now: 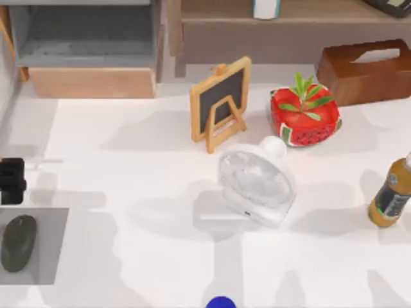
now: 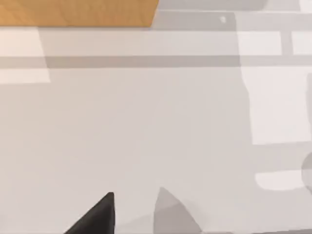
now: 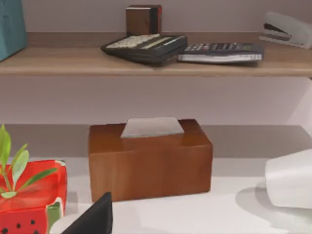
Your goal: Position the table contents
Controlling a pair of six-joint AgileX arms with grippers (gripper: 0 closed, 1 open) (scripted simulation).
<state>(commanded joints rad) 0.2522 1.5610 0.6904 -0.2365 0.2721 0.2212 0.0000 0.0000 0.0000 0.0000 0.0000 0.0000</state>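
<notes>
A: Mouse?
B: Mouse (image 1: 18, 242) lies on the grey mat (image 1: 51, 253), at the table's (image 1: 128, 192) left edge.
A: Left gripper?
B: Left gripper (image 1: 11, 181) is just behind the mat, above bare tabletop, apart from the mouse. Can't tell its jaws.
A: Right?
B: Facing a wooden tissue box (image 3: 150, 158); jaws can't tell either.
</notes>
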